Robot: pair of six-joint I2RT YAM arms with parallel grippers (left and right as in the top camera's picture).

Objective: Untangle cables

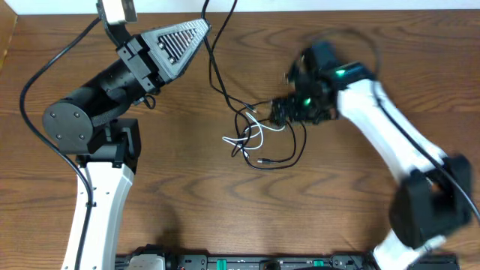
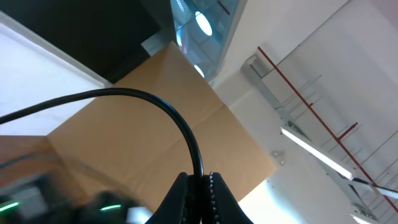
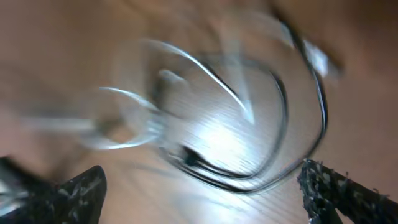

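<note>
The counter (image 1: 337,217) is brown wood grain, smooth, with a soft sheen that flares white beneath the cables. The black cable (image 1: 303,146) has a slick, glossy jacket, and the white cable (image 1: 259,133) looks like smooth plastic. Left of the cables, the left gripper (image 1: 204,28) shows a grey, perforated-looking face on matt black housing. The right gripper (image 3: 202,171) has fingers (image 3: 84,190) of rough, speckled black material. The right arm (image 1: 375,124) wears a glossy white plastic shell. The cardboard box (image 2: 143,137) is matt brown.
</note>
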